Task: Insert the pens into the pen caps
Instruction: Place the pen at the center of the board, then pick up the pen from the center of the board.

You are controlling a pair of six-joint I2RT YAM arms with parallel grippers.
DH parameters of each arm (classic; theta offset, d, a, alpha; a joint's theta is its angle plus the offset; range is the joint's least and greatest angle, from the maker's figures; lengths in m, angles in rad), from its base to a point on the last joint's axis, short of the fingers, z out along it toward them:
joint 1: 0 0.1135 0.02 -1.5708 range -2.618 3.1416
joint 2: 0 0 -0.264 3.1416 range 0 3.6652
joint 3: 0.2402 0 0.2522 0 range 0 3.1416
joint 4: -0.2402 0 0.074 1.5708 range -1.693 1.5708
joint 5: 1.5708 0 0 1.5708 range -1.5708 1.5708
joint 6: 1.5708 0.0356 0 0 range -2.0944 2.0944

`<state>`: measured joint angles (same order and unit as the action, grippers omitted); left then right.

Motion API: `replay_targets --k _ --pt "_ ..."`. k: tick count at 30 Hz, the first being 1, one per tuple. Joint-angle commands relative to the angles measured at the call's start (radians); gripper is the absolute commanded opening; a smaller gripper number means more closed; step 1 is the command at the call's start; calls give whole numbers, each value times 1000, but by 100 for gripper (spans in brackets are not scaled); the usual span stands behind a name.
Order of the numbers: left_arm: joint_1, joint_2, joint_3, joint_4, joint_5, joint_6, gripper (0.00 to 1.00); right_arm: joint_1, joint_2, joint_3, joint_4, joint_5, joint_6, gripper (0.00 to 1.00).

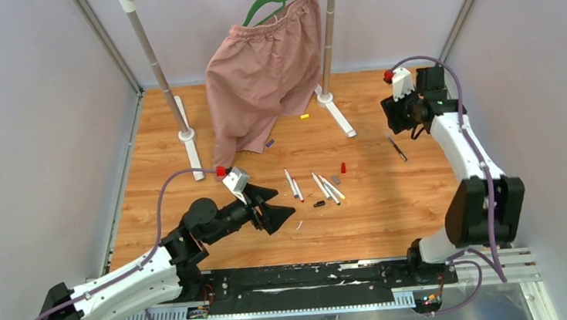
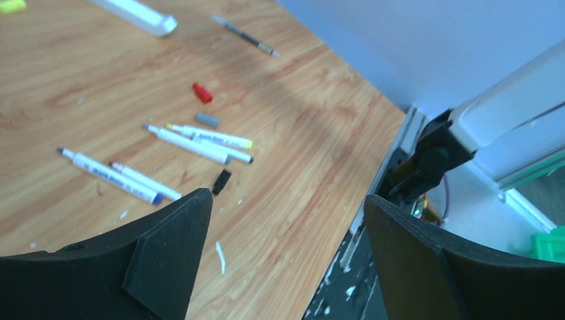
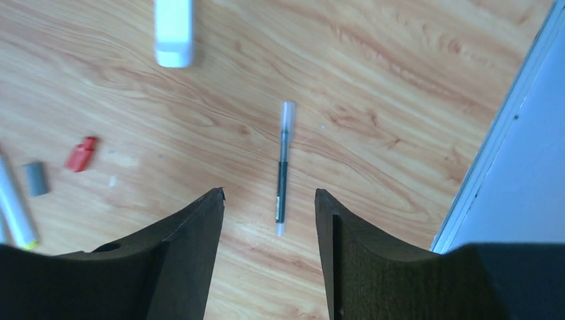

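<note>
Several white pens point(image 1: 320, 187) with coloured tips lie side by side mid-table, also seen as pens point(image 2: 188, 144) in the left wrist view. Around them lie a red pen cap point(image 1: 343, 168), a grey cap point(image 1: 335, 179) and a black cap point(image 1: 319, 203). A yellow cap point(image 1: 304, 115) and a purple cap point(image 1: 269, 143) lie near the shorts. A slim black pen point(image 3: 282, 170) lies alone on the wood at the right. My right gripper point(image 3: 270, 193) hovers over it, open and empty. My left gripper point(image 2: 288, 197) is wide open, empty, just left of the black cap point(image 2: 221, 181).
A clothes rack with pink shorts point(image 1: 261, 73) on a green hanger stands at the back; its white feet point(image 1: 336, 113) rest on the wood. Grey walls and metal posts enclose the table. The black base rail point(image 1: 314, 277) runs along the near edge.
</note>
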<state>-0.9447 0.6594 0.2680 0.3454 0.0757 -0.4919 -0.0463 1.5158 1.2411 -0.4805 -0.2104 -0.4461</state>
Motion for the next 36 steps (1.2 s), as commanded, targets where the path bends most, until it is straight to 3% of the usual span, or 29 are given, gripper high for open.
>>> replay_targets --k 1,6,10,19,24,32,36 --pt "3 0 138 -116 -19 22 92 -15 -151 -50 -35 -189 -6 59" --pt "3 16 213 -121 -61 17 100 -15 -324 -83 -32 -426 15 60" --pt "3 43 234 -120 -99 38 100 -15 -447 -136 18 -610 42 66" --pt "3 164 291 -82 -68 44 100 -15 -570 -298 202 -817 86 73" --pt "4 241 270 78 -58 17 100 -15 -581 -344 257 -865 106 73" --pt "7 437 359 81 15 137 100 -15 -538 -358 249 -847 77 74" --pt "67 502 387 83 76 116 99 -10 -494 -381 282 -872 97 73"
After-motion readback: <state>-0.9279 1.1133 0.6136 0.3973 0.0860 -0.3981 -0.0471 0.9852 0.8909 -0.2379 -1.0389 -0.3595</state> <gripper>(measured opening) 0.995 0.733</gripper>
